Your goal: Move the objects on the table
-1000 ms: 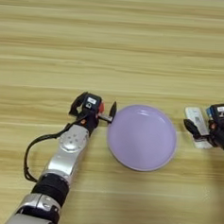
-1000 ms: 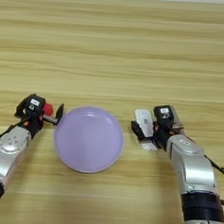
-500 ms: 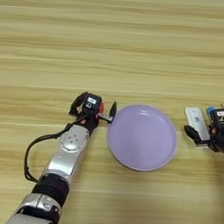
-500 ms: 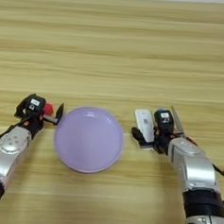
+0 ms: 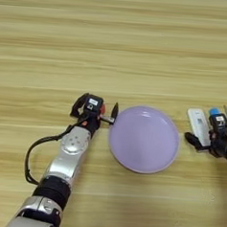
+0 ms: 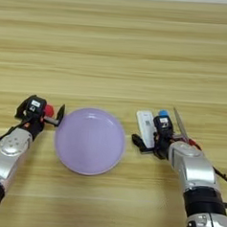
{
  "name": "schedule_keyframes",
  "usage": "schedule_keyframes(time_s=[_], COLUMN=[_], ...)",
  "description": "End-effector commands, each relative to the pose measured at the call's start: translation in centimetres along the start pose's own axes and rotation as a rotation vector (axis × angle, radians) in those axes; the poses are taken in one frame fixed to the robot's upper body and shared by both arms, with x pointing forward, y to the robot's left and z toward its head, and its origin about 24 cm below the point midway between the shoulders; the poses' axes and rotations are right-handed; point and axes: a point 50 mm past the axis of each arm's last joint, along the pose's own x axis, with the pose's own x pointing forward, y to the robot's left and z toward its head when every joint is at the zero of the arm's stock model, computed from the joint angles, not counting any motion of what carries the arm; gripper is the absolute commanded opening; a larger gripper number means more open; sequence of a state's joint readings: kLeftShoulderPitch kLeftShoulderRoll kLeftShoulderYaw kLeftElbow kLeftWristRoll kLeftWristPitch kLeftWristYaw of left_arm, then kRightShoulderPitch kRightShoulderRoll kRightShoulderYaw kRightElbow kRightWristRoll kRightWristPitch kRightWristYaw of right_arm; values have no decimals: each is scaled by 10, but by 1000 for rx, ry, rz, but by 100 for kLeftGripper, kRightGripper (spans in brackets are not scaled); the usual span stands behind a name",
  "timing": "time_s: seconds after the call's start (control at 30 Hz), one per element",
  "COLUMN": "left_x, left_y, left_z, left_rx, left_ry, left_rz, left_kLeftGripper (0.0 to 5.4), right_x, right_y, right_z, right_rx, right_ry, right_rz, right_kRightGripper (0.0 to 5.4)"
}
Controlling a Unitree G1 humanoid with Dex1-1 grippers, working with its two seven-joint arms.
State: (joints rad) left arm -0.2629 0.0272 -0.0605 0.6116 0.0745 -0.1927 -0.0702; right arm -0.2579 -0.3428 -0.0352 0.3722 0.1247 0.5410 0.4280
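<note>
Resting on the table (image 5: 118,44): lavender plate (image 6: 89,140), center. Left gripper (image 6: 53,115) is open beside the red cube (image 6: 49,111) at its left rim; right gripper (image 6: 154,137) straddles the white bar (image 6: 144,128), fingers spread. Close squarely before lifting.

We see a light-brown wooden table (image 5: 139,45) filling both views. Horizontal plank-like grain stripes; even lighting.
</note>
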Motion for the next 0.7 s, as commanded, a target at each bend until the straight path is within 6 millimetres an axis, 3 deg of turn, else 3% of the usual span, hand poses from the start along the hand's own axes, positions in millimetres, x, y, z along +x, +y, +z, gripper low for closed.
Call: schedule_keyframes(time_s=[0.03, 0.37, 0.7], left_x=[0, 1, 2], left_y=[3, 25, 27], left_z=[1, 10, 10], left_rx=[2, -39, -48], left_ry=[0, -54, -59], left_rz=[31, 214, 243], left_kLeftGripper=[537, 537, 537], right_x=[2, 6, 8], right_y=[-2, -5, -6], right_z=[3, -2, -5], right_rx=[-27, -54, -67], right_ry=[7, 45, 59], right_rz=[-3, -16, -17], right_kRightGripper=[540, 540, 540])
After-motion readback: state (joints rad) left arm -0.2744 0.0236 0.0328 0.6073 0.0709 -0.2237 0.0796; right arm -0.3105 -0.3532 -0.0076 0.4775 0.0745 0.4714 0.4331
